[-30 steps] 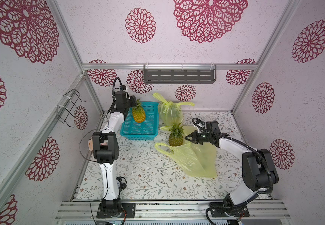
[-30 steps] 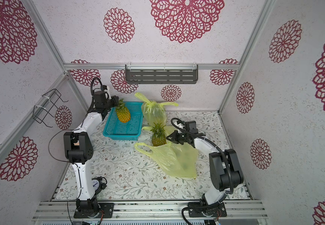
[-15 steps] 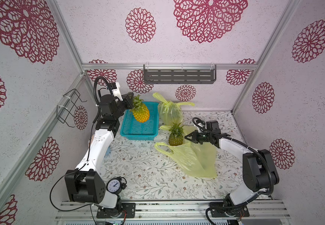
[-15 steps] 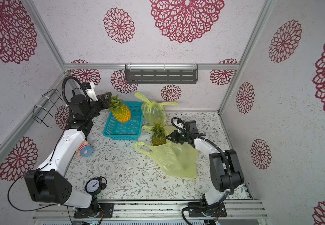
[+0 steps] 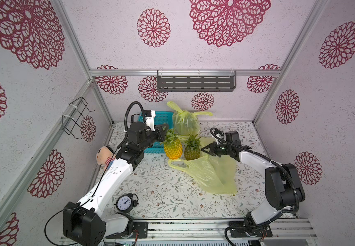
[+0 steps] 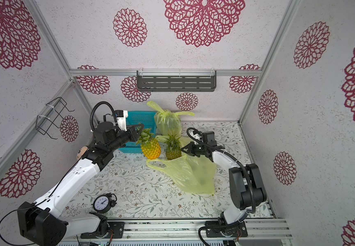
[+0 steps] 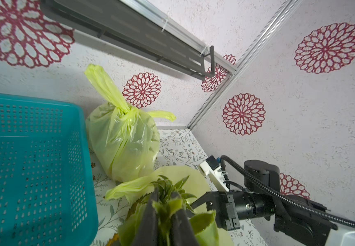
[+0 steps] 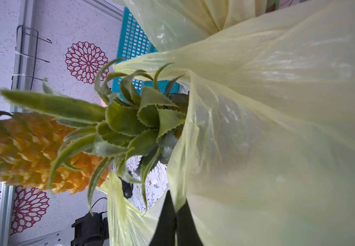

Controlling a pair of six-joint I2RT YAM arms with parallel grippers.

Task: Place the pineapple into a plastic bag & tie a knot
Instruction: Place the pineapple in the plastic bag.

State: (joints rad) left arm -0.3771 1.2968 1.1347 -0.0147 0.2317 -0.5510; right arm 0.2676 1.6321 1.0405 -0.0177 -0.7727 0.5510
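L hand point(image 5: 165, 130) moved pineapple point(image 5: 173, 149) off basket point(image 5: 161, 116), 2nd pineapple point(image 5: 192, 150) at bag point(image 5: 210, 176)

Count taken from both top views.

- Pineapples: 2 in plain sight, a yellow pineapple point(image 5: 173, 149) and a green pineapple point(image 5: 191, 150).
- Bags: 2, both yellow-green, a tied bag point(image 5: 185, 123) and an open bag point(image 5: 212, 174). What the tied one holds cannot be counted through the film.
- Basket point(image 5: 161, 116): 1, teal.
- Clock point(image 5: 124, 203): 1.
- Doll point(image 5: 102, 155): 1.
- Shelf point(image 5: 195, 84): 1, on the back wall.
- Wire rack point(image 5: 76, 119): 1, on the side wall.
- Claws: 2, the left claw point(image 5: 165, 130) and the right claw point(image 5: 204, 149).
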